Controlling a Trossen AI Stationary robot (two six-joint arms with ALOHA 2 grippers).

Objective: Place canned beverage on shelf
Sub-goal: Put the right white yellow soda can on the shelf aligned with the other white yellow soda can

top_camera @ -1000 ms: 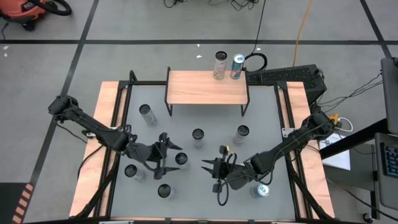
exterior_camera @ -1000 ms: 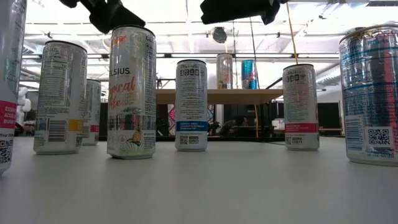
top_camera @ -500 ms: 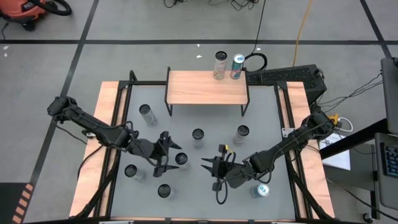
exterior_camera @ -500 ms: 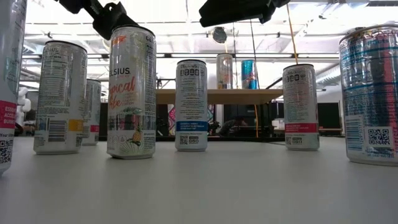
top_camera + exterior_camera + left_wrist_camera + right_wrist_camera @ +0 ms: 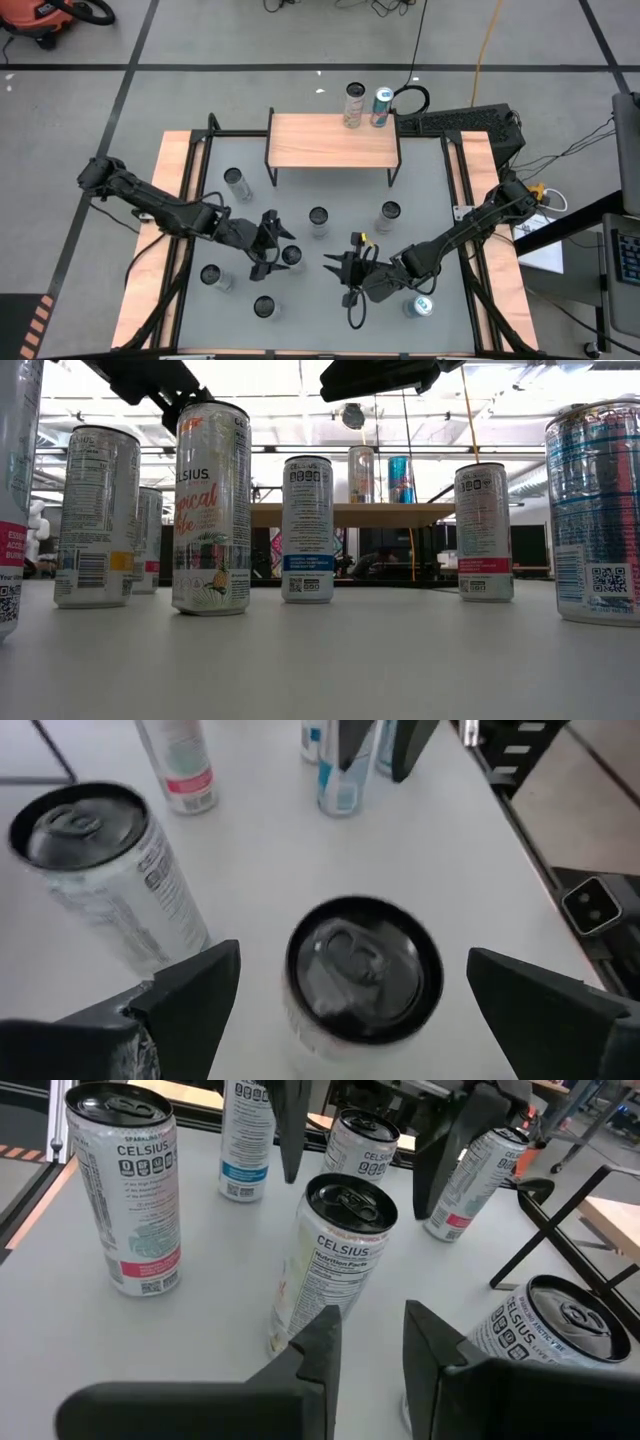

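Fingers of the left gripper (image 5: 270, 245) stand spread wide, empty, straddling a silver slim can (image 5: 291, 256) at the table's near middle. High view: right gripper (image 5: 335, 272) nearly pinched together, holding nothing, parked just right of that can. Light wood plank shelf on thin black legs (image 5: 332, 140) sits at the far edge of the grey table (image 5: 425, 195); two cans (image 5: 367, 105) stand on top of it. Judgement: reach step, grasp not yet made.

Low view: same can (image 5: 211, 508) reads "CELSIUS", with a tropical print and a pineapple. Others carry nutrition panels and QR codes, too small to read.

Left wrist view: dark fingers (image 5: 190, 1000) flank the can's lid (image 5: 364, 967), which sits right of centre between them. Next move, as I judge it: lower around the body, centre, close, lift, carry to the shelf without clipping neighbours.

Right wrist view: "CELSIUS" legible on several cans (image 5: 126, 1200), with "Nutrition Facts" on the middle one.
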